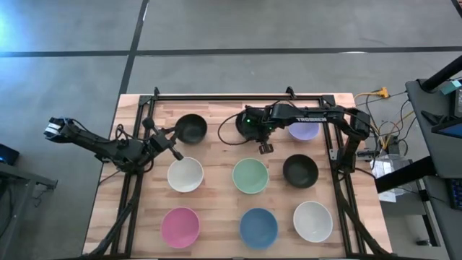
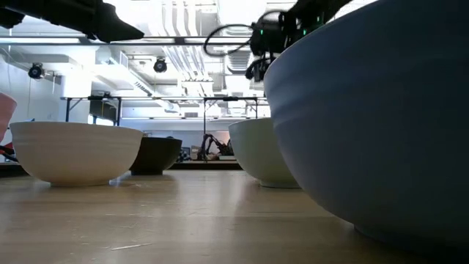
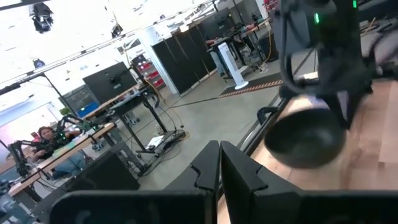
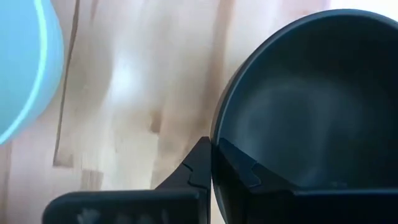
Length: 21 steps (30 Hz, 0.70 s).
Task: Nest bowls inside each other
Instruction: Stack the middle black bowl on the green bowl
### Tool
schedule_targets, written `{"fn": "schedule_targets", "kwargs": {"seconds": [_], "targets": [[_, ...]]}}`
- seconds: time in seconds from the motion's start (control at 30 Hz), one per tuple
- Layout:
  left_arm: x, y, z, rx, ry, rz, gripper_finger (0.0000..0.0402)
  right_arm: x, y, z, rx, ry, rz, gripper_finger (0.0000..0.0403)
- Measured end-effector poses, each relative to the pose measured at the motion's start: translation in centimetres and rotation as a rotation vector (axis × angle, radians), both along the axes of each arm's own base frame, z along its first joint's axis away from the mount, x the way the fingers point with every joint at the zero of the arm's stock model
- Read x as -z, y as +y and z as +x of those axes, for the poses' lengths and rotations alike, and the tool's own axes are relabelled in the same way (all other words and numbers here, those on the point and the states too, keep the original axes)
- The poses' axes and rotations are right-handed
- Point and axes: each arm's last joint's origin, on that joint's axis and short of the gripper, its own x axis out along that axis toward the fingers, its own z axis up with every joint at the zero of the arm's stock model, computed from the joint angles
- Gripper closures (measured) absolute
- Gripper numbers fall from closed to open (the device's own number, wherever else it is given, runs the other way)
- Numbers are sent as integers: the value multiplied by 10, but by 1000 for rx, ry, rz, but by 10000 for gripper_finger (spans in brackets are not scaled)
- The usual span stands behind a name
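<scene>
Right gripper (image 4: 213, 163) pinching black bowl (image 4: 311, 106) rim, mint bowl (image 4: 22, 68) nearby

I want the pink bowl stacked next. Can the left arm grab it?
Probably yes. The pink bowl sits alone on the left arm's side with bare wood around it. The left gripper is shut and holds nothing, so it must open first.

Pale wooden table (image 1: 216, 198) – visible grain, smooth matt bowls (image 1: 250, 175) – plastic-looking
</scene>
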Motion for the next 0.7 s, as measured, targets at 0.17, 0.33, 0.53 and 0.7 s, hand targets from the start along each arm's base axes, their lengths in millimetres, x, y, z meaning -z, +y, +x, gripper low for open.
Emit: {"fn": "schedule_targets", "kwargs": {"seconds": [0.17,0.33,0.53,0.7], "targets": [[0,0,0,0,-1,0,402,-34,17,-7,10,-58,-9,393],[-1,0,0,1,-8,-3,402,-67,54,-26,0,-134,5,394],[-3,-1,3,15,-51,-15,402,-95,116,-58,-42,-267,75,392],[-5,-3,7,62,-54,-10,402,-100,172,-66,-178,-426,163,392]]}}
